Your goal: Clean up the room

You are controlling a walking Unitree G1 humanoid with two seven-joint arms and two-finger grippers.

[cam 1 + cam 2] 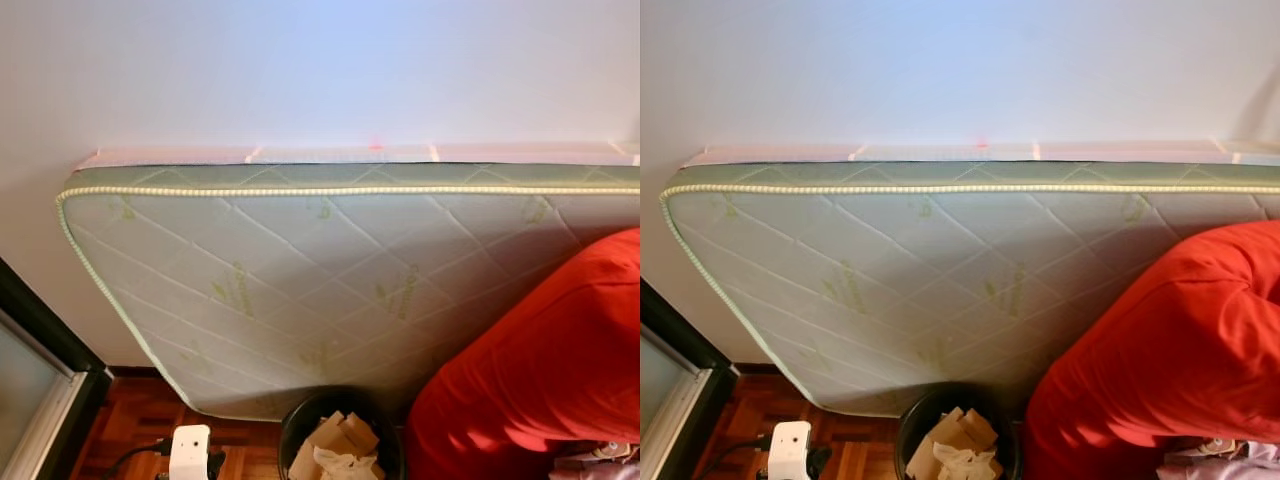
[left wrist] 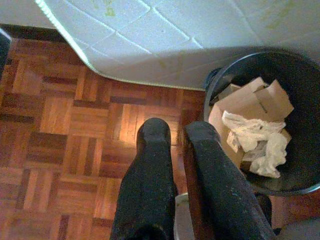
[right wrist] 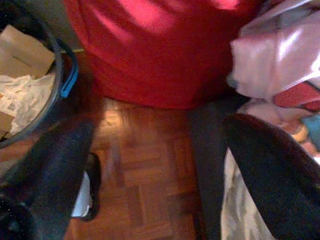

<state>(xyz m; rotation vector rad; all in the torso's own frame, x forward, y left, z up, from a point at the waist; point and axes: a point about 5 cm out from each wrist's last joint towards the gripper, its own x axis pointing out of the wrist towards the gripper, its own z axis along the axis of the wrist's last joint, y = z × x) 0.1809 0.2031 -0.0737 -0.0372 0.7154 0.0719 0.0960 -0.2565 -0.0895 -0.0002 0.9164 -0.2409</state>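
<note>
A black waste bin point(image 1: 300, 425) stands on the floor against the mattress, holding cardboard pieces point(image 2: 252, 100) and crumpled white paper point(image 2: 260, 142). My left gripper point(image 2: 177, 131) hangs above the parquet just beside the bin point(image 2: 305, 75), its fingers close together with nothing between them. My right gripper point(image 3: 155, 145) hangs over the floor with its fingers wide apart and empty, between the bin point(image 3: 59, 75) and a heap of pink and coloured fabric point(image 3: 280, 60).
A quilted green-and-white mattress point(image 1: 330, 270) leans on its side against the wall. A big red cushion point(image 1: 540, 370) rests at the right, touching it. The white housing of my left gripper, with a black cable, hangs above the parquet left of the bin. A dark door frame point(image 1: 40, 340) is at far left.
</note>
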